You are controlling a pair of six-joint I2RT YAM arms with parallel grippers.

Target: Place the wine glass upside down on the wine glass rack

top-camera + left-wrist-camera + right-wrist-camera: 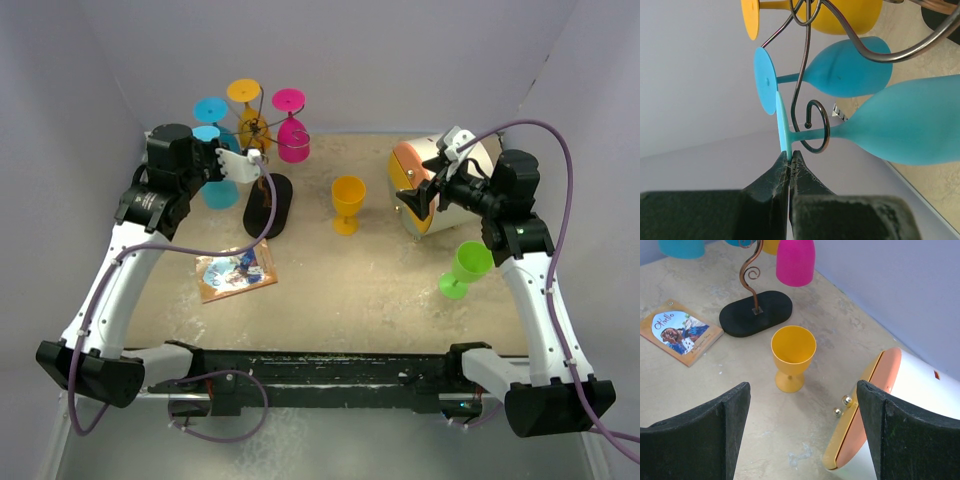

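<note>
- Turquoise wine glass [910, 125]: hangs bowl-down, its stem threaded through a spiral arm [817, 132] of the wine glass rack [268, 205], so that the curl can catch the foot [782, 120] and carry the weight.
- Left tool [790, 159]: pinched together on the rim of that foot, probably steadying the glass until it seats. Letting go looks like the remaining step.
- Right tool [801, 386]: spread wide and holding nothing, hovering over the surface [840, 340] by the orange-and-white drum, to the right of an upright yellow glass [793, 352], which is plausibly next in line.
- Cyan glass [845, 67] and pink glass [796, 262]: already hung on neighbouring arms, which leaves little room.
</note>
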